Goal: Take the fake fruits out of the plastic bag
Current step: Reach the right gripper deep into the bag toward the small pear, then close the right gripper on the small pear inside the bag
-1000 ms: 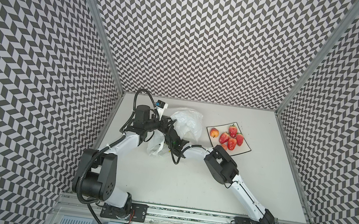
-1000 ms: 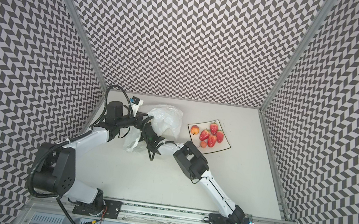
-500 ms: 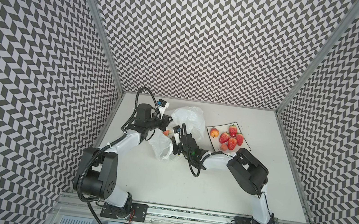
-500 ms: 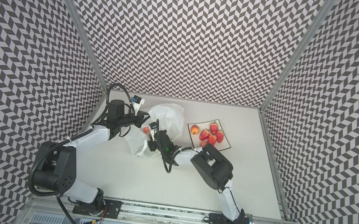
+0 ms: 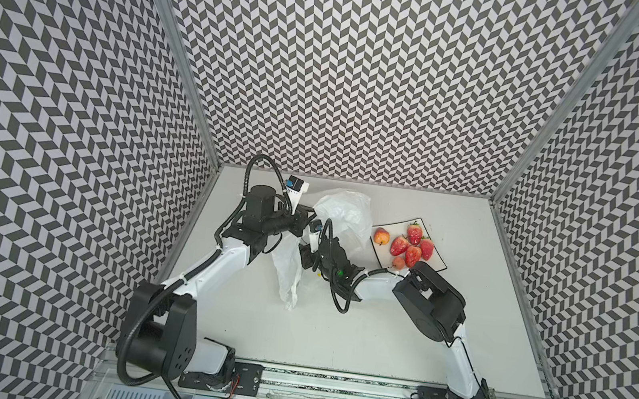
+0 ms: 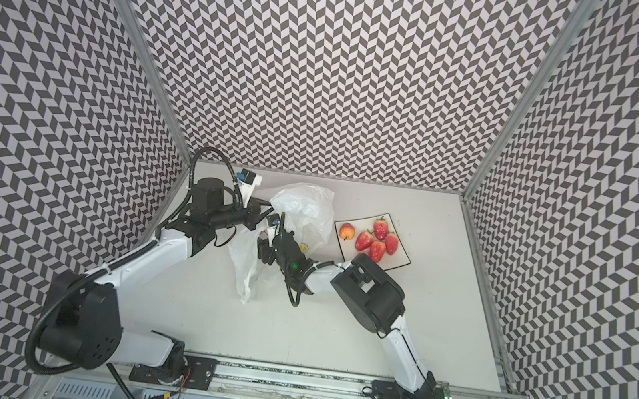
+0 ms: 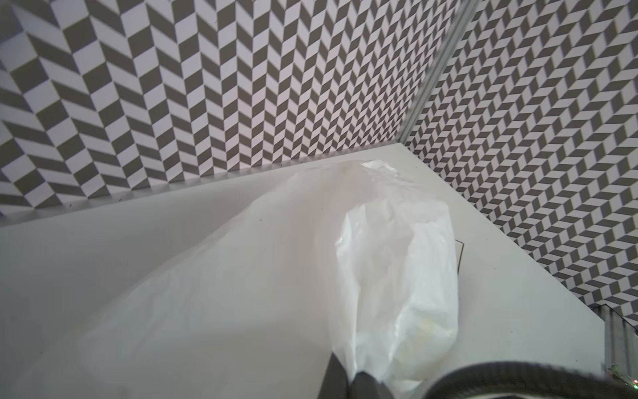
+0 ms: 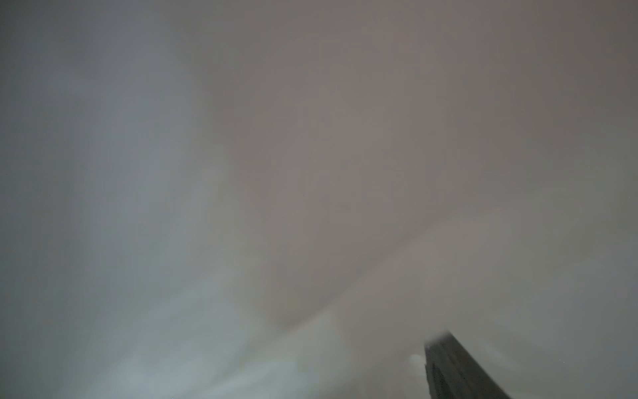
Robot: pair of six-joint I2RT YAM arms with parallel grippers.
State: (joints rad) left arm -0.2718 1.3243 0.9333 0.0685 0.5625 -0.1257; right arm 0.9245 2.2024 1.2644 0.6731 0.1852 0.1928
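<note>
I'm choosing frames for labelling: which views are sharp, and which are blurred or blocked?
Both top views: sharp and evenly lit, the thin translucent white plastic bag and glossy red plastic strawberries crisp. Left wrist view: patterned walls clear, the bag near the lens soft. Right wrist view: almost wholly grey haze.

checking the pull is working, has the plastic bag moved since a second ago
Yes: the loose lower end of the plastic bag now reaches nearer the front rail.
</note>
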